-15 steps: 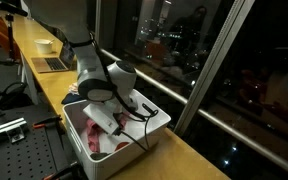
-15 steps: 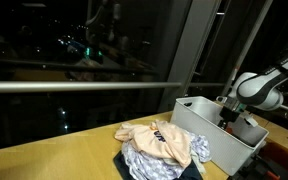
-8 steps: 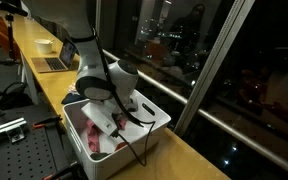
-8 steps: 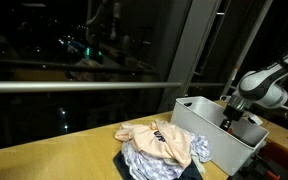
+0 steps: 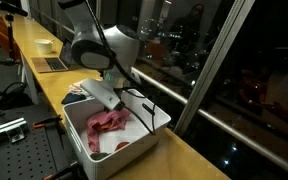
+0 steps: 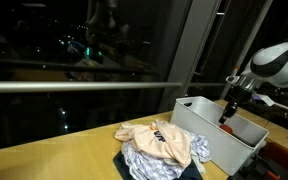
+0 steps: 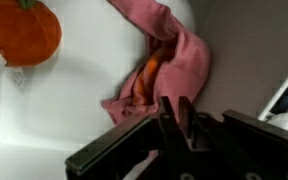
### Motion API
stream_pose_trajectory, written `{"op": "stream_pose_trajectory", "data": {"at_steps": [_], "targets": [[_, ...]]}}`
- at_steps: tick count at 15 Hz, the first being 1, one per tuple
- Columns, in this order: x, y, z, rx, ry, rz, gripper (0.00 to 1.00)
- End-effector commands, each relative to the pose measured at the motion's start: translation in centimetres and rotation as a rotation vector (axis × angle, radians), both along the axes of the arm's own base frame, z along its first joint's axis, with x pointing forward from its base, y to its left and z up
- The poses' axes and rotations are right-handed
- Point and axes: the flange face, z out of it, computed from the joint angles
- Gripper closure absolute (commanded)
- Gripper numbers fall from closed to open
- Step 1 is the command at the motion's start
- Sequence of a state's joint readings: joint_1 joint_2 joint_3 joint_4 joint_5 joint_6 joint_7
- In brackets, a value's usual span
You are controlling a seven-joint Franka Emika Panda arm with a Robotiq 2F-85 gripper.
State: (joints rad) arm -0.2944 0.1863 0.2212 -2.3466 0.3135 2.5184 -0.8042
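A long wooden counter [image 5: 189,152] runs beside dark window glass [image 5: 234,60], and in an exterior view it has bare wood to the left of the clothes pile [image 6: 159,145]. A dark print on the pile's beige top is too small to read. Just beside the pile stands the white bin [image 5: 156,126], close to the window frame on one side and the counter's edge on the other.

A pink cloth [image 5: 109,123] lies bunched on the bin's floor. In the wrist view its long axis runs top to bottom near the wall on the right, with an orange fold showing, and bare white floor lies open to its left.

The gripper [image 7: 176,105] hangs over the bin's open top, right above the cloth. Its fingers [image 7: 188,115] are almost together and hold nothing. An orange round thing [image 7: 22,30] sits by the near wall, apart from the cloth
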Motion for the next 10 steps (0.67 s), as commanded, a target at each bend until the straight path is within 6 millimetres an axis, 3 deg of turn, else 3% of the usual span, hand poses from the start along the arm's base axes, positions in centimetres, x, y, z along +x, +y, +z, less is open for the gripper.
{"op": "stream_pose_trajectory", "data": {"at_steps": [1,8,10], "targets": [[-0.7,1.7,1.4,0.001,0.009,0.031,0.55],[-2.2,4.3,-2.7,-0.019,0.086,0.077,0.04],[-2.5,4.5,-4.1,-0.012,0.11,0.083,0.0]]}}
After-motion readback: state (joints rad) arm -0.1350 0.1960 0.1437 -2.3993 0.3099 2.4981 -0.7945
